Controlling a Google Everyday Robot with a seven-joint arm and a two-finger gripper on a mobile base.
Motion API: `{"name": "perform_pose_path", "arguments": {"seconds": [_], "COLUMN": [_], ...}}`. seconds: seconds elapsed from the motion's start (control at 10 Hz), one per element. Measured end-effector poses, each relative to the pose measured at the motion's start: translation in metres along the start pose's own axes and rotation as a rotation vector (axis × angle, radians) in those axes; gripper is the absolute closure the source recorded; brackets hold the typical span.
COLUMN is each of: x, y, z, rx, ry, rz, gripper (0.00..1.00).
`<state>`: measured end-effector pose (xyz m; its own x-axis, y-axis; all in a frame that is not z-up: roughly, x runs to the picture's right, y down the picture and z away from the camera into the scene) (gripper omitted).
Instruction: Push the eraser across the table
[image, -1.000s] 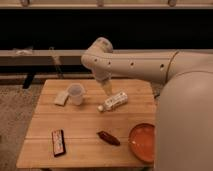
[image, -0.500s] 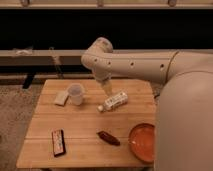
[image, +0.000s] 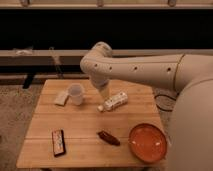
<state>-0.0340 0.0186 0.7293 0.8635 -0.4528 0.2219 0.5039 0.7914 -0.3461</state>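
Note:
The eraser (image: 58, 142) is a small flat black block with a red-and-white face. It lies near the front left corner of the wooden plank table (image: 85, 122). My gripper (image: 104, 94) hangs from the white arm over the back middle of the table, just left of a white bottle. It is far from the eraser, up and to the right of it.
A clear plastic cup (image: 76, 93) and a pale beige pad (image: 61, 97) stand at the back left. A white bottle (image: 114, 101) lies on its side by the gripper. A dark red-brown oblong thing (image: 108, 138) and an orange bowl (image: 147, 142) sit at the front right.

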Motion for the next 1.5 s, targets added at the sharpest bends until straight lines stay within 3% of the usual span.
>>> {"name": "perform_pose_path", "arguments": {"seconds": [0.3, 0.6, 1.1, 1.3, 1.5], "x": [-0.064, -0.127, -0.195, -0.208, -0.226], "y": [0.04, 0.083, 0.142, 0.158, 0.171], "z": [-0.005, 0.001, 0.031, 0.047, 0.045], "rx": [-0.02, -0.072, -0.14, -0.151, -0.135], "ry": [-0.069, -0.12, -0.167, -0.186, -0.214], "rz": [-0.066, -0.155, -0.272, -0.323, -0.362], "gripper": [0.2, 0.2, 0.22, 0.42, 0.6]}}
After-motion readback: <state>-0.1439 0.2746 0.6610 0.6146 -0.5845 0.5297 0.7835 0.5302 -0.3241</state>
